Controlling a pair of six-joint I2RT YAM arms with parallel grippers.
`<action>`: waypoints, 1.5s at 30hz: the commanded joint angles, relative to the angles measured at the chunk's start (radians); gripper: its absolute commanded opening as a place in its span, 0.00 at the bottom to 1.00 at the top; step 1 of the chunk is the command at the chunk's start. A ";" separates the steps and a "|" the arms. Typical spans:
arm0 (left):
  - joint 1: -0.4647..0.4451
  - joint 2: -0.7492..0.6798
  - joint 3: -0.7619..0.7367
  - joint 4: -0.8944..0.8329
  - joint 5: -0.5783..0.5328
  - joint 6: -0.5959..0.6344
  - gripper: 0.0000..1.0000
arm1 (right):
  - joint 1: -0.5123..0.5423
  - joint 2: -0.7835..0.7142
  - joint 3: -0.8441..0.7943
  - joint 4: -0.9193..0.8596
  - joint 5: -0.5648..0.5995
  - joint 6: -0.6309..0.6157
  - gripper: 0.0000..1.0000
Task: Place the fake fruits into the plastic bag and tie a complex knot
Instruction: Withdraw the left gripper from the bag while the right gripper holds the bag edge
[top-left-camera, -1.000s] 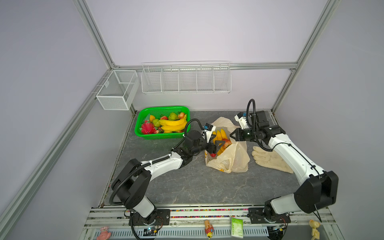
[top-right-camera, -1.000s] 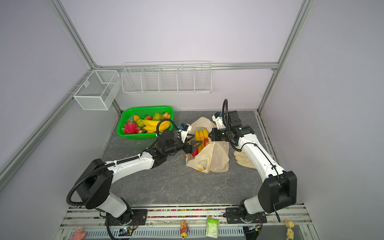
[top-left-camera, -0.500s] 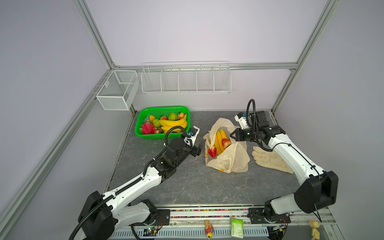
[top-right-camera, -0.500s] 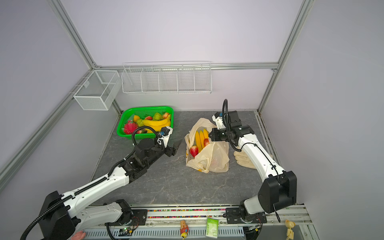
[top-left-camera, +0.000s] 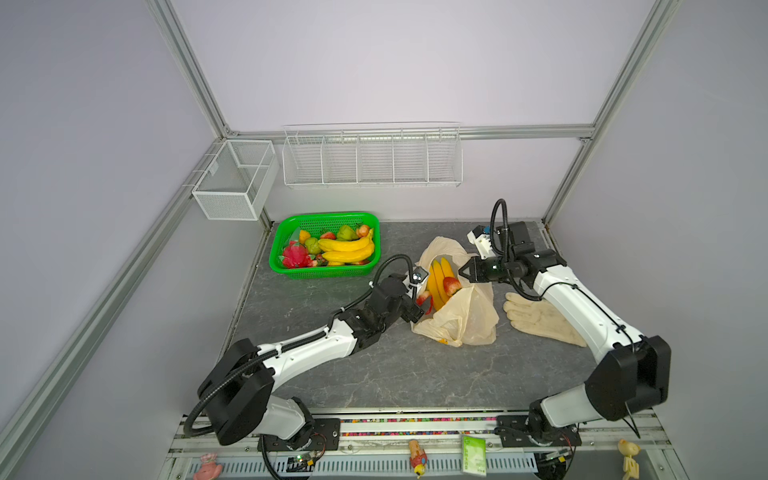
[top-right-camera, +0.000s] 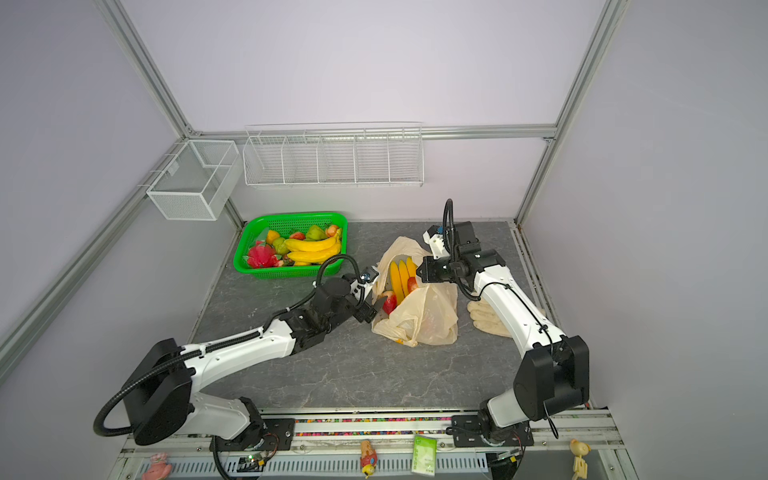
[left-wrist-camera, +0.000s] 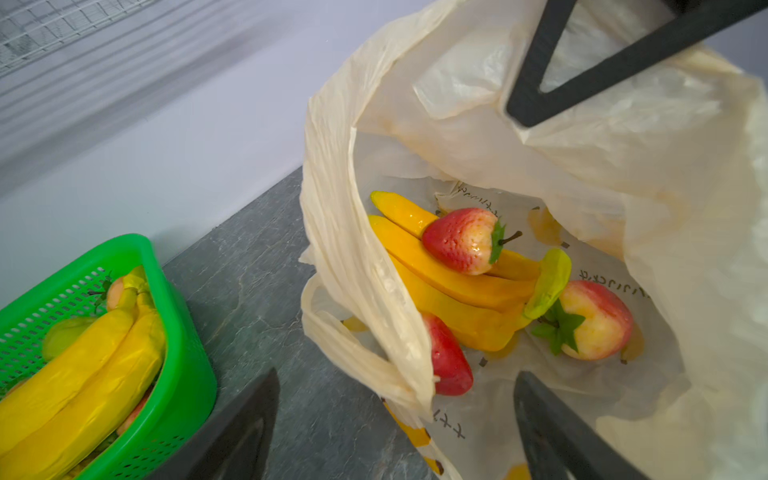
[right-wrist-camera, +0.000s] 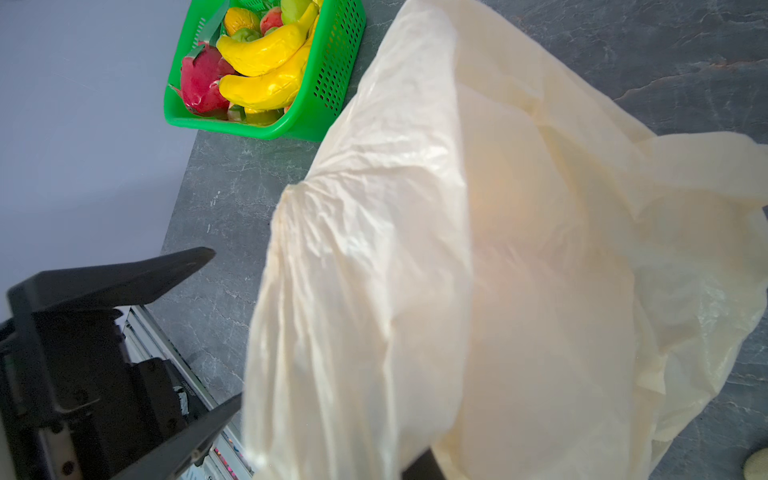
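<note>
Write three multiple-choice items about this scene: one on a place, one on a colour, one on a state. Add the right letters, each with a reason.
1. The glove lies:
A. beside the bag
B. inside the bag
C. under the bag

2. The basket is:
A. blue
B. green
C. white

3. The right tool is:
A. open, holding nothing
B. shut on the glove
C. shut on the bag

Answers:
1. A, since the glove lies flat on the table next to the bag.
2. B, since the basket's mesh walls are bright green.
3. C, since the right tool's jaws pinch the bag's rim and hold its mouth up.
</note>
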 joint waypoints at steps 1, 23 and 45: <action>-0.006 0.070 0.055 0.089 -0.073 0.023 0.89 | 0.002 0.001 0.010 0.010 -0.020 -0.009 0.07; -0.016 -0.032 0.060 0.005 -0.015 -0.159 0.00 | 0.004 0.033 0.085 -0.050 0.112 -0.060 0.07; -0.016 -0.337 -0.086 -0.121 0.194 -0.645 0.00 | 0.167 0.078 0.215 -0.134 0.258 -0.087 0.83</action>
